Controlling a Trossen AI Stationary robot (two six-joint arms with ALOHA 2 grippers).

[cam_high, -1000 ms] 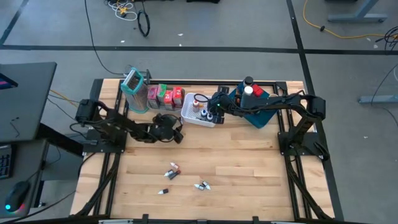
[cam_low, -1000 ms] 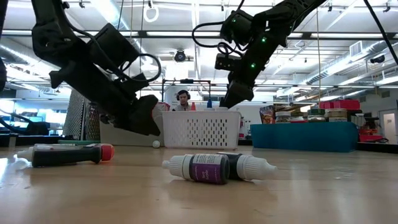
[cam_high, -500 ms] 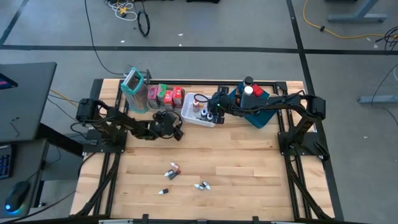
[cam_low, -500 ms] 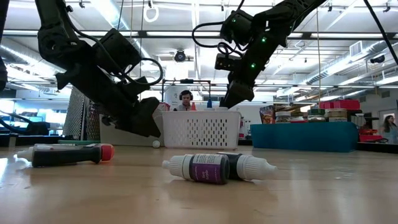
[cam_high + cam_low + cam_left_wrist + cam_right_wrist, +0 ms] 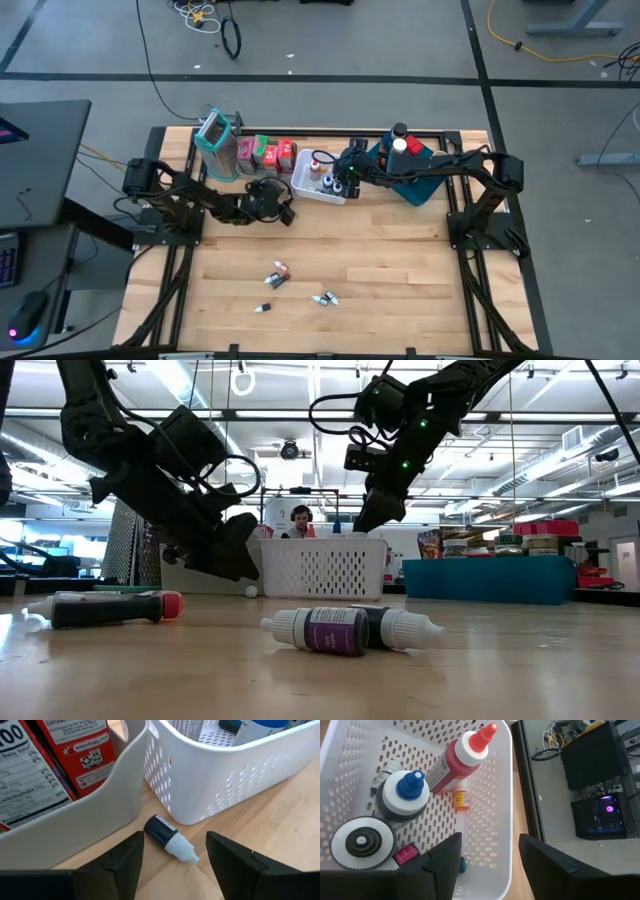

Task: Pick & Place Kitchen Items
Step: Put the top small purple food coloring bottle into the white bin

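Observation:
A small dark bottle with a white cap lies on its side on the wood, in the gap between the clear bin and the white mesh basket. My left gripper hovers open just short of it, one finger on either side. My right gripper hangs open above the basket, which holds a red bottle, a blue-capped jar, a white-lidded jar and a tiny orange bottle. Red and pink cartons stand in the clear bin.
Several tiny bottles and tubes lie loose on the near half of the table, also close in the low view. A blue tray with jars stands right of the basket. A teal container sits far left. A person sits behind the table.
My left gripper has moved a little toward the table's far edge, closer to the white basket, and stayed open. My right gripper has kept nearly still above the basket.

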